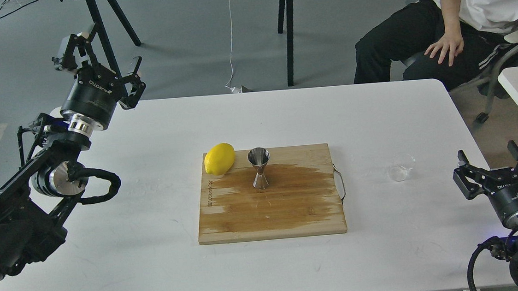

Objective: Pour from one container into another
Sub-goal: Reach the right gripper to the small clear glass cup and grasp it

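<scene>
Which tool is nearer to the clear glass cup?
Right. The right tool is just right of the glass cup, slightly nearer the robot. The left tool hangs far across the table.

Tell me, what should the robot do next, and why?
Probably reach the right gripper toward the glass cup: it stands open, empty and nearest, while the jigger waits upright on the board.

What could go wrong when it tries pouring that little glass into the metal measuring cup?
The clear glass cup nearly vanishes against the white table, so the open right gripper might misjudge it and knock it over. The steel jigger has a narrow mouth and waist; liquid may miss, or a bump could topple it onto the already wet cutting board.
</scene>
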{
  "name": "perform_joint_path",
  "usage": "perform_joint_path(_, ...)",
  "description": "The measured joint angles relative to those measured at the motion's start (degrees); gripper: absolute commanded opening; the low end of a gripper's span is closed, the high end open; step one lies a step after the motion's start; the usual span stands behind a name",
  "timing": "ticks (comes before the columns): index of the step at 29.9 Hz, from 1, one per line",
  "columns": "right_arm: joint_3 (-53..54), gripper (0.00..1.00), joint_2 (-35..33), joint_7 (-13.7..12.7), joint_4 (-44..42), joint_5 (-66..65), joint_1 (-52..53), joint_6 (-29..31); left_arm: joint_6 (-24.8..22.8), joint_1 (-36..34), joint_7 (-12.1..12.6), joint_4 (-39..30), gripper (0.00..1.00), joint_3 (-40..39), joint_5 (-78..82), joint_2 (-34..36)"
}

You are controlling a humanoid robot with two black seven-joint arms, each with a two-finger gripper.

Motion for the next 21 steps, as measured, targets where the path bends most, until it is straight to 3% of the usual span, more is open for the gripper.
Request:
perform_joint_path(4,-0.1,1.0,3.2,-2.0,0.3,0.1,1.3,-9.3,-0.4,-1.0,2.1,1.4,1.0,0.0,-3.3,-0.8)
perform_joint_path(11,-0.4,1.0,8.1,-3.3,-0.2,-0.5,5.2,-21.6,0.2,-1.5,2.0,1.6,1.0,0.0,-3.6,-1.1)
perform_joint_path(15,-0.7,1.0,9.8,-3.4,-2.0,-0.8,8.7,-25.3,0.4,-1.9,1.9,1.6,1.0,0.0,-3.6,-1.2)
perform_joint_path(21,-3.2,0.99,11.6,-3.4,-9.1,-0.9,13.5,-25.8,0.5,-2.0,1.9,1.6,1.0,0.0,-3.5,-1.2)
